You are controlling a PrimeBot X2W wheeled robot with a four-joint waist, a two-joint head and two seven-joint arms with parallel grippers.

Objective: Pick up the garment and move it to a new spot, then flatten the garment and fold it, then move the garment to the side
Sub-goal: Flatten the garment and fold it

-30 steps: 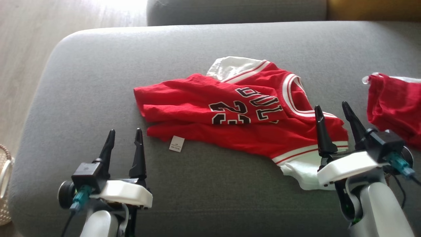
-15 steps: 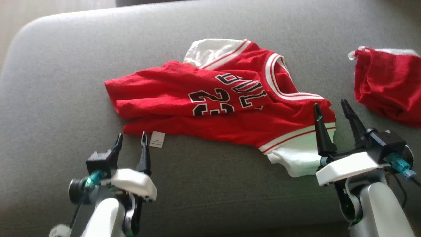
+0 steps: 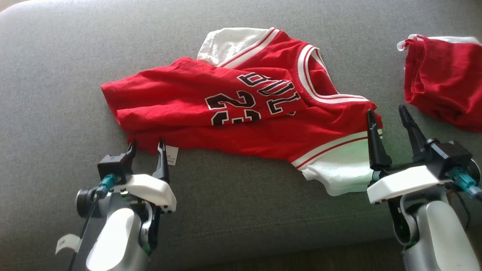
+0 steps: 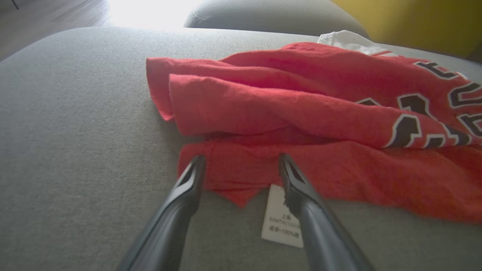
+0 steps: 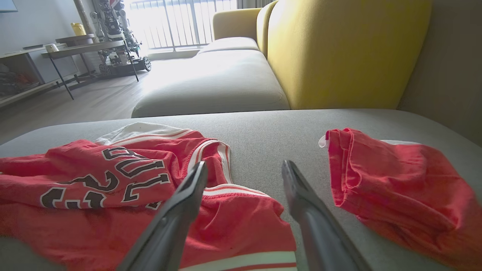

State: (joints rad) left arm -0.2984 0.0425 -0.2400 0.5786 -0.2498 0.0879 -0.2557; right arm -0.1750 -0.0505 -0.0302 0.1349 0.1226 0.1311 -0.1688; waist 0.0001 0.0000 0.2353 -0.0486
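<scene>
Jersey [image 3: 244, 113] lay crumpled on sofa [image 3: 56, 94], long axis left-right. Left gripper [image 3: 147, 142] was wide open, empty, at jersey's near-left corner (beside tag [image 3: 171, 155]); right gripper [image 3: 386, 109] open, empty, at jersey's right end.

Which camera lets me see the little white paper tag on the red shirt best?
The left wrist view: the small white rectangular label sits close up below the red basketball jersey's edge, print showing, partly behind a finger of the left gripper. The head view shows the label tiny, beside that gripper's fingertip.
</scene>
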